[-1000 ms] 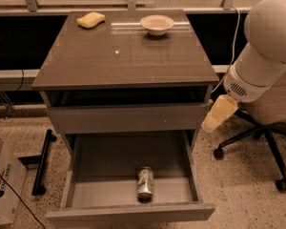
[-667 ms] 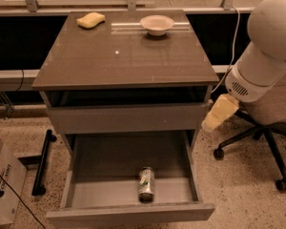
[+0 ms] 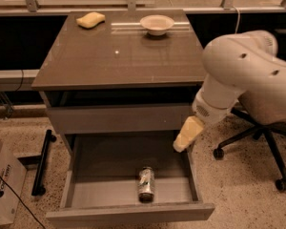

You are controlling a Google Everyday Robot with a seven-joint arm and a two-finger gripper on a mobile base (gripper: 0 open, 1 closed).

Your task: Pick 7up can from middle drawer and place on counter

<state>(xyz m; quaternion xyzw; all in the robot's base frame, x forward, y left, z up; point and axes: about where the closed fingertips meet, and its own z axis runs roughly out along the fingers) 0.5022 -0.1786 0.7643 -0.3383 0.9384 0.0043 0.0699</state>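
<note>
The 7up can lies on its side on the floor of the open middle drawer, near the front panel, a little right of centre. The counter is the glossy grey-brown cabinet top above. My gripper hangs from the white arm at the drawer's right rear corner, above its right wall. It is up and to the right of the can, apart from it, and holds nothing that I can see.
A white bowl and a yellow sponge sit at the back of the counter. An office chair base stands to the right. A black bar and a cardboard box are on the floor to the left.
The arm has swung left and down, bringing the gripper from beside the cabinet to over the drawer's right rear corner. The can has not moved.
</note>
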